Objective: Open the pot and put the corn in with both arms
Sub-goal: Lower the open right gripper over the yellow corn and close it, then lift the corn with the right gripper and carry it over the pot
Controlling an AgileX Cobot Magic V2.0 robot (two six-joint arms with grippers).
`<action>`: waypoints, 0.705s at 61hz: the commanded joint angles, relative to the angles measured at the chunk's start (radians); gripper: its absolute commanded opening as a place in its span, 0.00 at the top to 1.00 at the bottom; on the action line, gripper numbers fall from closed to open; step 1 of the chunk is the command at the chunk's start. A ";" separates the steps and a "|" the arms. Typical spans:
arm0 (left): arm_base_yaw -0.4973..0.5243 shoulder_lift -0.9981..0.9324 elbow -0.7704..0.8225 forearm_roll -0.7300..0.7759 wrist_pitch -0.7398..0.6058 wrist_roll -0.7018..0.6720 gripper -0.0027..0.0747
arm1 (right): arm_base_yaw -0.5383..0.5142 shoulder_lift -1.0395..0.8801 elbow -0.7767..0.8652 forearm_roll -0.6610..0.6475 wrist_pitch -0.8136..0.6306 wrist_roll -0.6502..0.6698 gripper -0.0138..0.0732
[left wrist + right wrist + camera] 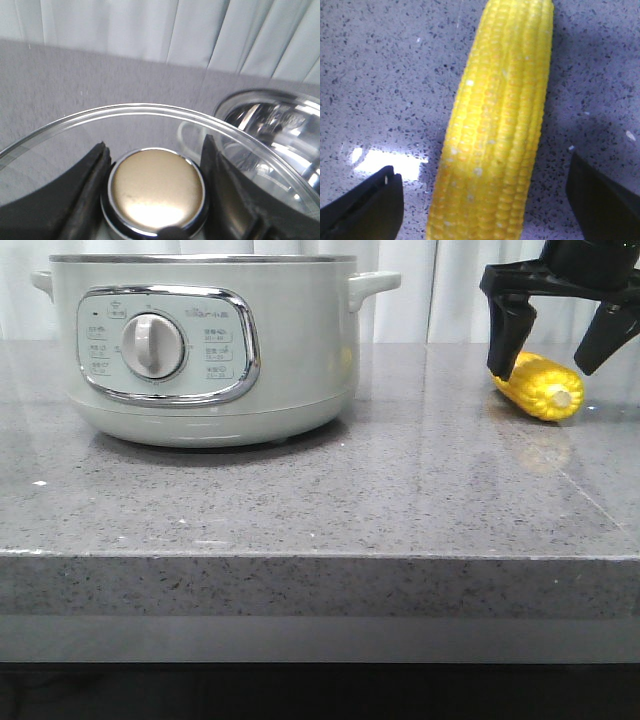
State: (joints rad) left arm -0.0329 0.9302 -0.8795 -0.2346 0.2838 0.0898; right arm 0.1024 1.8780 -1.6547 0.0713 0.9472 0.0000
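The pale green pot [200,350] stands at the back left of the counter with no lid on it. Its open steel rim [280,102] shows in the left wrist view. My left gripper [155,150] is shut on the gold knob [156,192] of the glass lid [125,109] and holds the lid off to the pot's side; it is out of the front view. The yellow corn [540,387] lies on the counter at the back right. My right gripper [545,368] is open, its fingers either side of the corn [500,125] and apart from it.
The grey speckled counter [300,500] runs to a front edge near the camera. White curtains [150,30] hang behind the counter.
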 commanded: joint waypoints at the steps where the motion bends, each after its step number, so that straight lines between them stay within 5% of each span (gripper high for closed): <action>1: -0.007 -0.070 -0.050 -0.004 -0.109 -0.003 0.75 | 0.000 -0.036 -0.034 0.001 -0.044 -0.015 0.07; 17: -0.007 -0.194 -0.056 0.022 -0.051 0.001 0.75 | 0.000 -0.004 -0.034 0.001 -0.036 -0.015 0.08; 32: -0.007 -0.263 -0.058 0.041 -0.014 0.001 0.75 | 0.000 0.003 -0.034 0.001 -0.022 -0.015 0.38; 43: -0.007 -0.282 -0.058 0.041 -0.012 0.001 0.75 | 0.002 0.001 -0.071 0.001 0.006 -0.015 0.42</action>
State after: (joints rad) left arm -0.0329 0.6608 -0.8885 -0.1873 0.4081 0.0898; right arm 0.1024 1.9318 -1.6672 0.0713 0.9607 0.0000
